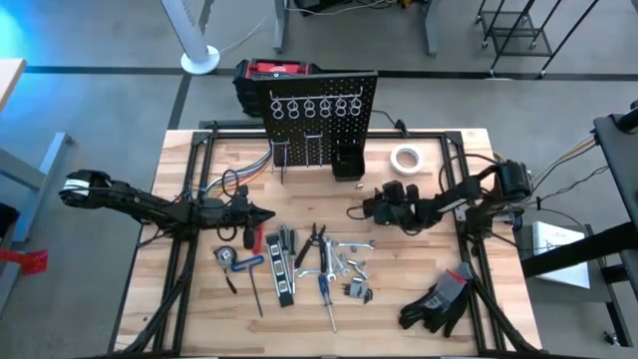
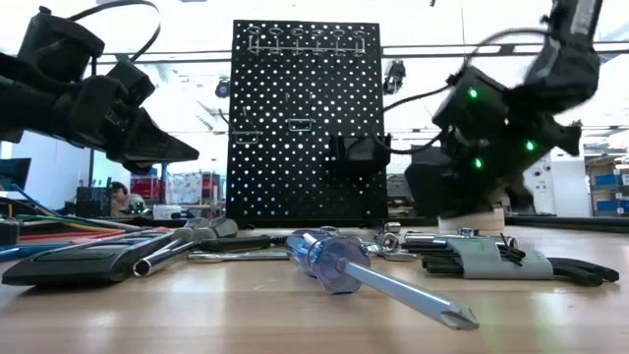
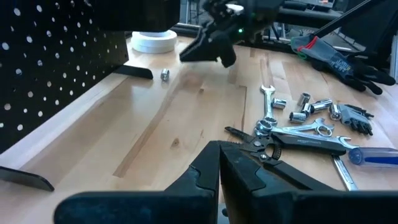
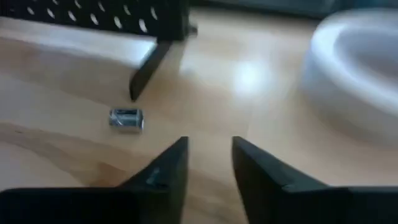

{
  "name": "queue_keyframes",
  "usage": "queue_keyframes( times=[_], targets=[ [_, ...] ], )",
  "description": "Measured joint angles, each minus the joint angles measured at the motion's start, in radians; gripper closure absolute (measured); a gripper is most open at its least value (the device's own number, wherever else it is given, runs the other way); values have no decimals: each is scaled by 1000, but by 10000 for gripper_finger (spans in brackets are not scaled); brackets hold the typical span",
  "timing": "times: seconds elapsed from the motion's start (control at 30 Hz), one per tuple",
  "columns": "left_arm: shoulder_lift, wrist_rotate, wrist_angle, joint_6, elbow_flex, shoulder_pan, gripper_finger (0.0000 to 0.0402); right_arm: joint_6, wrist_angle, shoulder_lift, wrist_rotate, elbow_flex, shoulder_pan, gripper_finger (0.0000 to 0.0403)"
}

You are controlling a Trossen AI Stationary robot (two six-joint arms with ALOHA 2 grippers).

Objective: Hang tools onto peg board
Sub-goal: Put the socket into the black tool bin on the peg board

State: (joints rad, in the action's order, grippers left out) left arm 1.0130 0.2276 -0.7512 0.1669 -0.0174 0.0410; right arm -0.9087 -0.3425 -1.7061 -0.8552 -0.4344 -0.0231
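The peg board (image 1: 321, 118) stands upright at the table's far middle, with silver ring hooks (image 1: 309, 106) along its top and a small black bin (image 1: 349, 160). The tools (image 1: 304, 261) lie loose on the wood near the middle front: pliers (image 3: 261, 138), silver wrenches (image 3: 305, 129), a blue-handled screwdriver (image 2: 339, 261). A small silver socket (image 4: 126, 119) lies alone beside the board's foot (image 4: 148, 70). My right gripper (image 4: 208, 155) is open just short of that socket, nothing between its fingers. My left gripper (image 3: 219, 155) is shut, above the table left of the tools.
A white tape roll (image 1: 404, 160) lies right of the peg board, close to my right gripper. Black gloves (image 1: 444, 299) lie at the near right. A red-and-black box (image 1: 271, 75) stands behind the board. Bare wood shows between the board and the tools.
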Motion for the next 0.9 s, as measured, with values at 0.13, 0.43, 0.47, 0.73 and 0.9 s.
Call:
queue_keyframes(
  times=[0.13, 0.43, 0.47, 0.73, 0.9],
  targets=[
    [0, 0, 7, 0, 0, 0, 401, 127, -403, -60, 214, 95, -52, 185],
    [1, 9, 8, -39, 0, 0, 401, 220, -363, -149, 202, -22, -75, 85],
    [1, 10, 8, -39, 0, 0, 402, 227, -341, -160, 193, -44, -75, 86],
    [11, 27, 44, -36, 0, 0, 401, 173, -184, -179, 139, -133, -101, 137],
    [29, 50, 44, -39, 0, 0, 401, 187, -171, -180, 125, -135, -110, 215]
  ],
)
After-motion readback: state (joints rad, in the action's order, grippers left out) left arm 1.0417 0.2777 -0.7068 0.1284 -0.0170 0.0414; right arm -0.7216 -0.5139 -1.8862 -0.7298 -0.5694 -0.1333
